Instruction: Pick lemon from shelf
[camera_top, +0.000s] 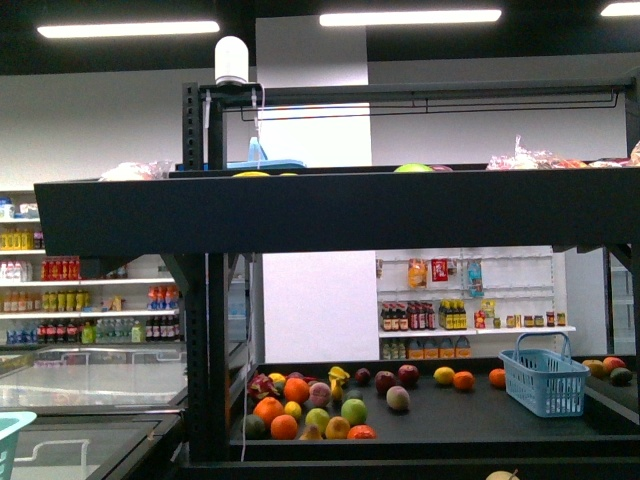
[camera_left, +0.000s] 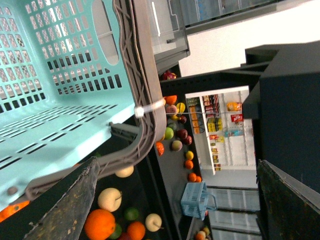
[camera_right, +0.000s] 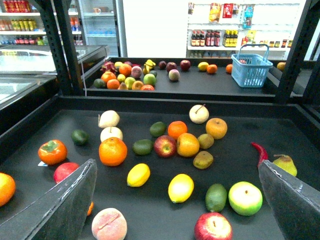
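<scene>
Over the near deck, right arm: the right gripper hangs above the black shelf, its camera angled down and forward across the scattered fruit.
Right fingers: spread wide; one dark finger shows at each edge of the right wrist view, and they hold nothing.
Lemon: the lemon lies on the deck in the gap between the two fingers, clear of both.
Neighbours: a second yellow oval fruit lies near it on one side and a green oval fruit just beside it on the other.
Left arm: the left gripper sits close above a teal basket.
Left fingers: wide apart, closed on nothing.
Front view: neither arm shows.
</scene>
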